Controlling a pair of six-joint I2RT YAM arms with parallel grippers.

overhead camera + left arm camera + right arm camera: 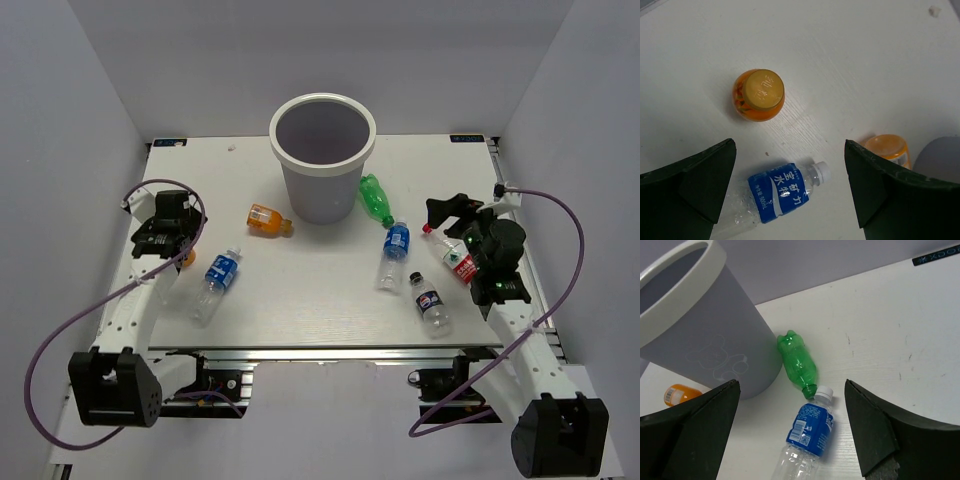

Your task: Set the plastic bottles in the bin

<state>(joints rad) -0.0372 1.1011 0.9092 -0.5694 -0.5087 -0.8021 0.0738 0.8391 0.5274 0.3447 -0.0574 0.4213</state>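
Centrally, toward the far side of the white table [300,315], the light-grey bin [320,195] is seen standing upright with no bottle visible inside it. The green bottle [376,198] is laid just beside the bin's right wall, its neck pointed at the white cap of the right blue-labelled bottle [396,250], the two almost touching in the right wrist view. The dark-labelled bottle [431,302] is found nearer the front edge, apart from the others. The red-labelled bottle [458,262] lies beside it to the right and is partly covered by the right arm. The lying orange bottle [268,219] is placed on its side to the left of the bin, near but not touching it. The left blue-labelled bottle [218,280] lies well to the left. An upright orange bottle [759,95] with a yellow cap is shown just beyond it in the left wrist view; from above only a sliver of orange is seen under the left arm, presumably that bottle. The left gripper [790,145] is held above the table with its fingers spread wide and nothing between them. The right gripper [791,385] is likewise held wide apart and empty, facing the green bottle and the bin.
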